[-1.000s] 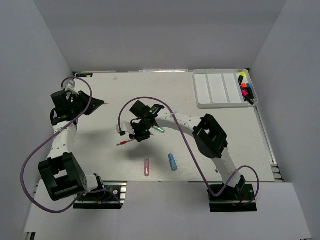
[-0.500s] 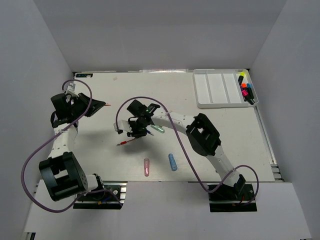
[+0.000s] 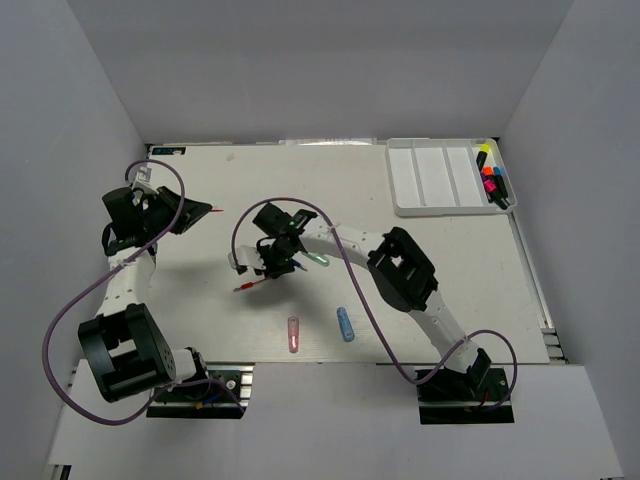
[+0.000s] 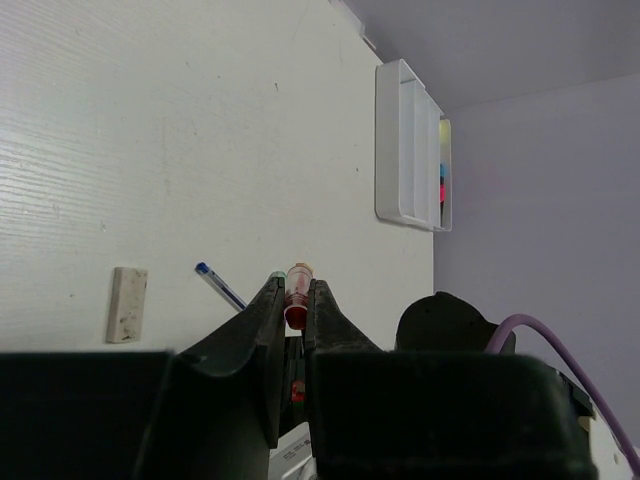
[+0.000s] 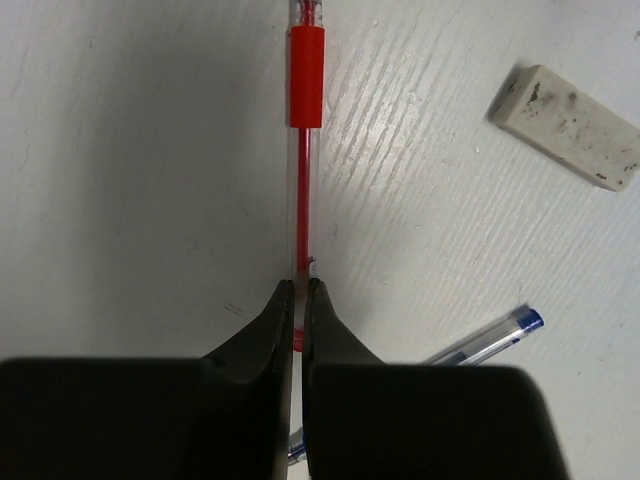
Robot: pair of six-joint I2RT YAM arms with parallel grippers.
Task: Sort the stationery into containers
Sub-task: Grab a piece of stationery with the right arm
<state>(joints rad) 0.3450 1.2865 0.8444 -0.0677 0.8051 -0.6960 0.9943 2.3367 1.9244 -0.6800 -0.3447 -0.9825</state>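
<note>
While left claw [image 4: 292, 292] clamps a spare pen [image 4: 298, 272], right claw's [image 5: 298, 290] pinching the red pen [image 5: 305, 90] – tray's [image 3: 435, 175] at the counter's [image 3: 450, 280] far-right corner.

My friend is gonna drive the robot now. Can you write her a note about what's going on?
Grippers: left gripper shut on a red pen; right gripper shut on a second red pen lying on the table.
Done: highlighters sit in the tray, in its end compartment.
To do: both red pens, blue pen, eraser, green capsule, pink capsule, blue capsule, all outside the tray.
</note>
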